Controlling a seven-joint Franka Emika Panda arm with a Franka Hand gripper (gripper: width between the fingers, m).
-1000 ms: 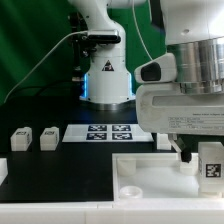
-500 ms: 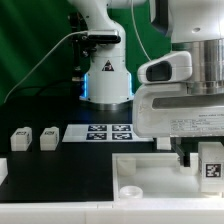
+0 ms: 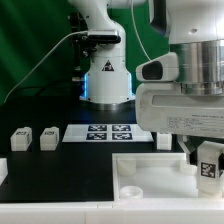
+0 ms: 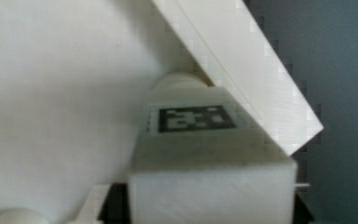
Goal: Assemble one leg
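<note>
Shifted since half a second ago: gripper [image 3: 204,158] and its load, a touch toward the exterior view's left, height about the same. Item held: small white plastic square-sectioned leg [image 3: 207,172] with a black-and-white tag, pinched between the gripper's dark fingers, tag face outward, lower end hanging below the fingertips. Directly beneath the gripper: large white tray-like plastic panel [image 3: 150,172] with raised rim; in the wrist view the leg [image 4: 197,185] stands close by the corner of that rim [image 4: 247,70], but contact cannot be told. Handling, judged: light, rigid, smooth-sided, likely to twist if gripped off-centre; best taken on two opposite flat sides, upper part, leaving the lower end free. Well apart from the gripper, on the black surface [image 3: 70,160]: two spare white posts [image 3: 20,138].
</note>
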